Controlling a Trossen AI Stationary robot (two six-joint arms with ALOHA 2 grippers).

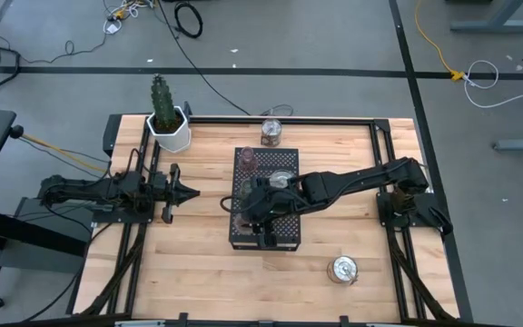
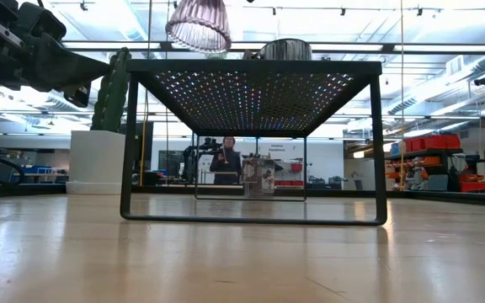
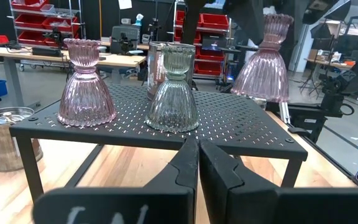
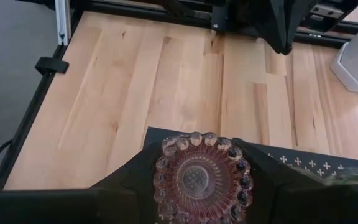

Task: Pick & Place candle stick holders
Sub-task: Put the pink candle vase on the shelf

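Pink glass candle stick holder (image 4: 199, 177) stands upright between my right gripper (image 4: 197, 186) fingers, grasped over the black perforated rack (image 1: 282, 232); my left gripper (image 3: 197, 163), clenched empty, waits beside it.

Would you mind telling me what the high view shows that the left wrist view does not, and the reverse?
Only the high view shows the cactus pot and a silvery holder on the near side of the bare table. Only the left wrist view shows the ribbed green holder side-on. Both show the black perforated rack and a pink holder on it.
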